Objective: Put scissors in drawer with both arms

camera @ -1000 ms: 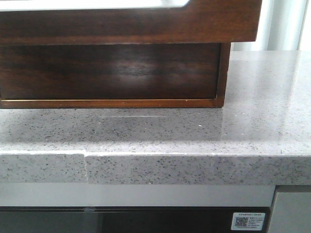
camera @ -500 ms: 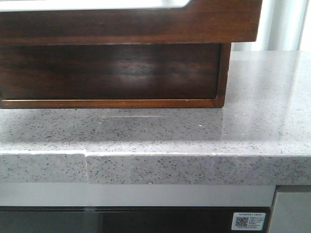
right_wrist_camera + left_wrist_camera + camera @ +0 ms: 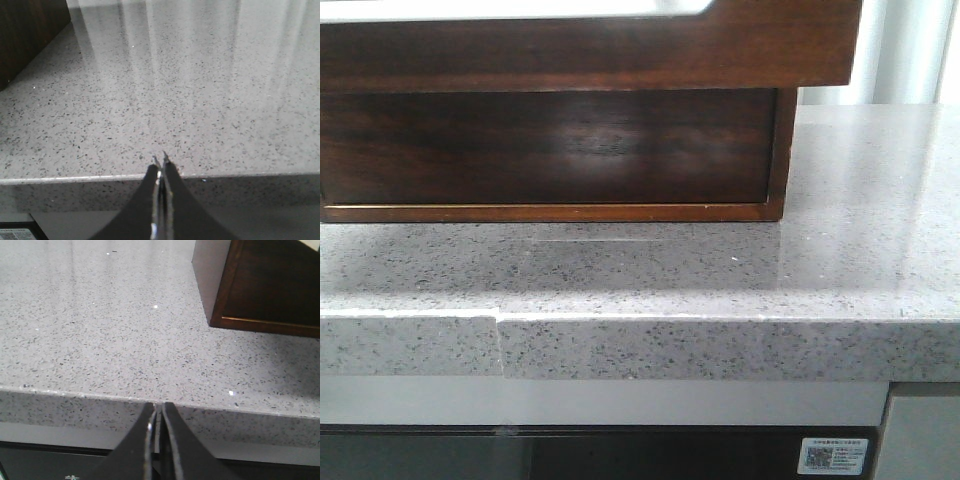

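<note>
Both claws, left claw and right claw, are being held closed, gripping nothing, off the desk edge. Scissors unseen; stage unclear beside wooden box.

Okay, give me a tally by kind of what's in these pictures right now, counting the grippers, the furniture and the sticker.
Grippers: 2, the left gripper and the right gripper, both with fingers closed together.
Wooden cabinets: 1, the dark wooden cabinet.
Countertops: 1, the speckled grey countertop.
Stickers: 1, the QR label below the counter.
Total: 5.
</note>
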